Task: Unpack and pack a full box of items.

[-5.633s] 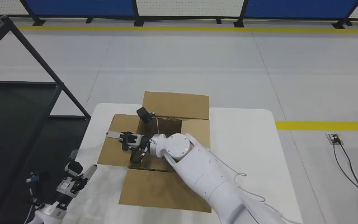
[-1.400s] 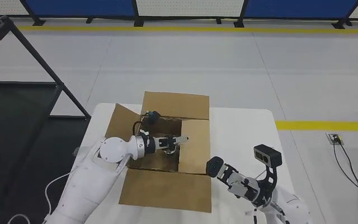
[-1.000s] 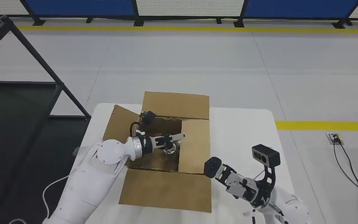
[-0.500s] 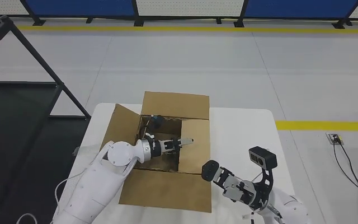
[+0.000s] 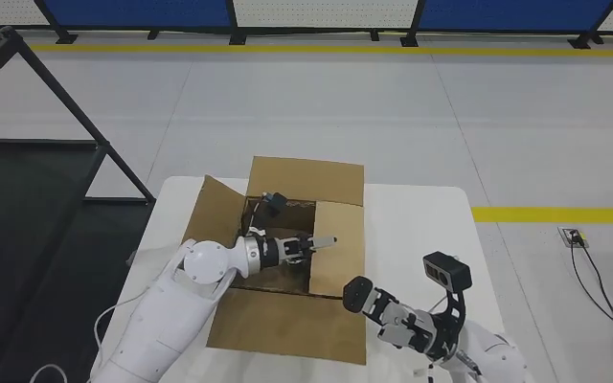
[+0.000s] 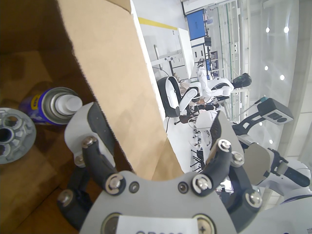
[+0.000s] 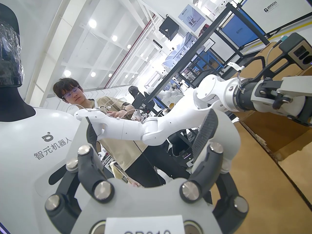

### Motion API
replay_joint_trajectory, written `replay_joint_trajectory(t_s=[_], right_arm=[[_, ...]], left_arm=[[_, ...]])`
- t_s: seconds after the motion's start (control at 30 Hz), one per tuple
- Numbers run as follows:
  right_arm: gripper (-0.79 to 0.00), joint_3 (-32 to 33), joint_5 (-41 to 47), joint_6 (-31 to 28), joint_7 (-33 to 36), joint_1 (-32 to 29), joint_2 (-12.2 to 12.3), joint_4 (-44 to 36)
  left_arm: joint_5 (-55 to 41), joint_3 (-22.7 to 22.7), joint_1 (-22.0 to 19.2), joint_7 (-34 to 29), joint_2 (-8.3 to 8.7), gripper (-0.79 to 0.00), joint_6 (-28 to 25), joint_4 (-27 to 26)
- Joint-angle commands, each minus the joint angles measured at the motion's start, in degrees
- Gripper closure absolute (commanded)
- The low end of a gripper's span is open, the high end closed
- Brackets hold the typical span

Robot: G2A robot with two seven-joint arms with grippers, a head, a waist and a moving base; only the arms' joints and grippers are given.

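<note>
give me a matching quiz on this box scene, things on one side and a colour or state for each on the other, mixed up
Things:
1 spray can
2 metal disc
3 left pincer
4 right pincer

Colours or states:
a open, with the box flap between its fingers
b blue body, white nozzle
c open, nothing between its fingers
d grey, with holes in it

Pairs: 1-b; 2-d; 3-a; 4-c

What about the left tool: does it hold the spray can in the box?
No, the left tool is open astride the box flap; the spray can is outside its grip.
</note>
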Motion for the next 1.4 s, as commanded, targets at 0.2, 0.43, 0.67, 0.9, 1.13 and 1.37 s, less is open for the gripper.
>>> replay_joint_trajectory(t_s=[0.2, 0.43, 0.67, 0.9, 1.13, 1.37], right_arm=[[-0.785, -0.1, -0.4, -0.5, 0.0, -0.1, 0.8, -1.0], [-0.785, 1.8, -1.3, -1.8, 0.4, -1.7, 1.8, -2.8], [-0.785, 3.5, -2.9, -2.5, 1.2, -4.1, 2.7, -4.3], [-0.785, 3.9, -9.1, -2.0, -3.8, -4.9, 3.2, -4.4], [-0.785, 2.6, -13.7, -1.2, -6.8, -4.7, 3.6, -4.6], [-0.785, 2.4, -23.3, 0.8, -13.9, -6.0, 3.8, -5.7]], left_arm=[[-0.6, -2.4, 1.8, 0.4, 0.46, -0.785, 0.0, -5.7], [-0.1, -1.2, 0.7, 2.0, -0.15, -0.785, 1.3, -9.2], [-0.7, 2.4, -2.4, 3.7, -1.72, -0.785, 2.7, -10.1], [-2.4, 7.4, -6.0, 6.2, -4.11, -0.785, 2.7, -6.5], [-3.9, 12.0, -9.0, 5.6, -6.57, -0.785, 1.7, -1.4], [-4.9, 13.7, -11.6, 5.5, -8.45, -0.785, -0.4, 3.5]])
